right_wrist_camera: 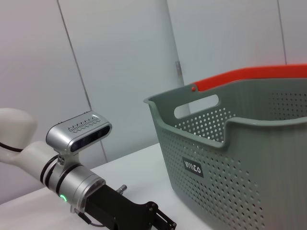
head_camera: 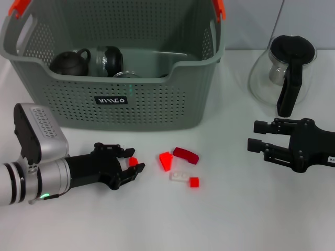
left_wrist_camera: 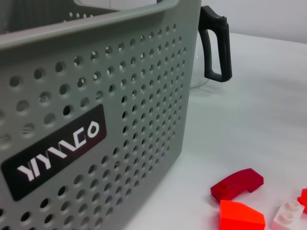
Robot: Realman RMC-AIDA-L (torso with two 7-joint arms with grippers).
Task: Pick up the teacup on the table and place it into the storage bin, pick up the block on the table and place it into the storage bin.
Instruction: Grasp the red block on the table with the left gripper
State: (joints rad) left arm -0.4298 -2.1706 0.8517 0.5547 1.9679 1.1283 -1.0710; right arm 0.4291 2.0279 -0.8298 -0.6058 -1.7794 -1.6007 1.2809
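A lab-like test room: bare white tabletop (head_camera: 235, 219), plain pale wall panels (right_wrist_camera: 120, 72), staged toy blocks (head_camera: 180, 167).

Table viewed from above by the head camera, storage bin (head_camera: 120, 99) seen close by the left wrist camera, same bin (right_wrist_camera: 249, 158) shared from farther by the right wrist camera

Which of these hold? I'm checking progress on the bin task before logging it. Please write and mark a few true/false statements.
1. The left claw holds a small red block. True.
2. The storage bin is empty. False: a dark teacup and other items lie inside.
3. The right claw grips the glass pot. False: it is open, apart from the pot.
4. Loose blocks lie on the table in front of the bin. True.
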